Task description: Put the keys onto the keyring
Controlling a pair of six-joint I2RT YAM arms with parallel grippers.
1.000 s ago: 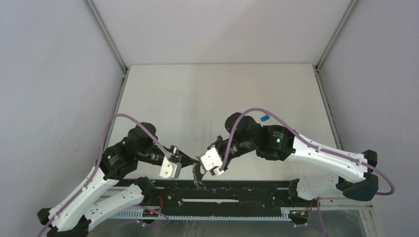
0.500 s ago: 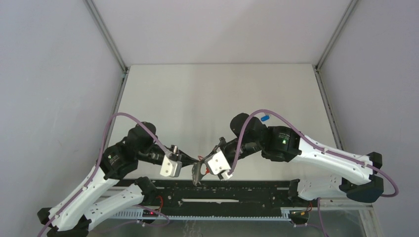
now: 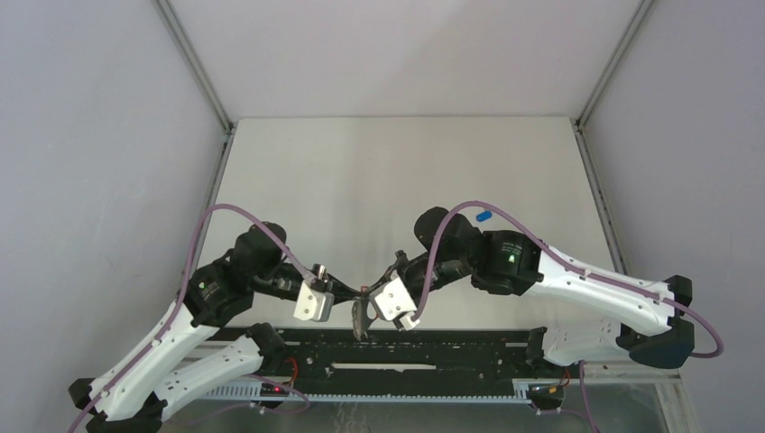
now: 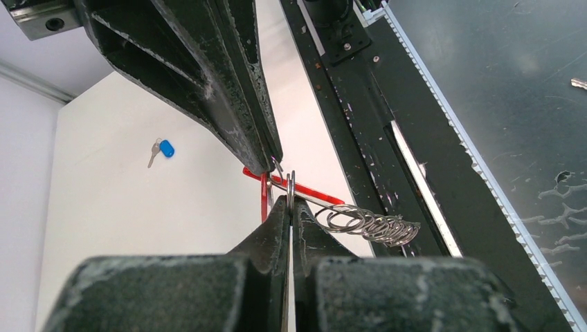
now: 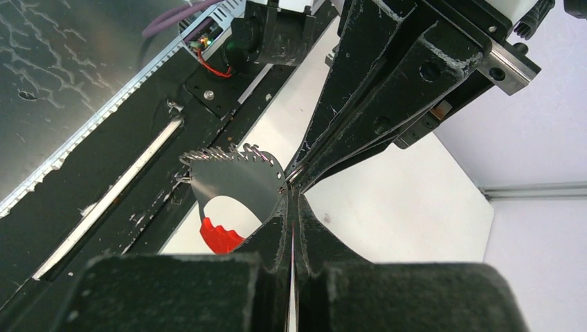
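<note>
Close by the far edge of the black rail (image 3: 451, 347), the left gripper (image 4: 289, 207) is pinched tight on 1 silver ring of the keyring (image 4: 367, 225), whose red band and coil of rings hang toward the rail. The right gripper (image 5: 291, 204) is squeezed closed, tip to tip with it; what it grips I cannot tell. The blue-tagged key (image 3: 483, 216) lies on the table (image 3: 361, 180), well beyond the rail.

Tabletop (image 3: 379, 171): pale off-white, matte, closed in by grey walls at left, right and far side; one blue-tagged key (image 3: 483, 216) lies flat on it right of centre, well apart from the black slotted rail (image 3: 451, 347) that runs along the near edge.
</note>
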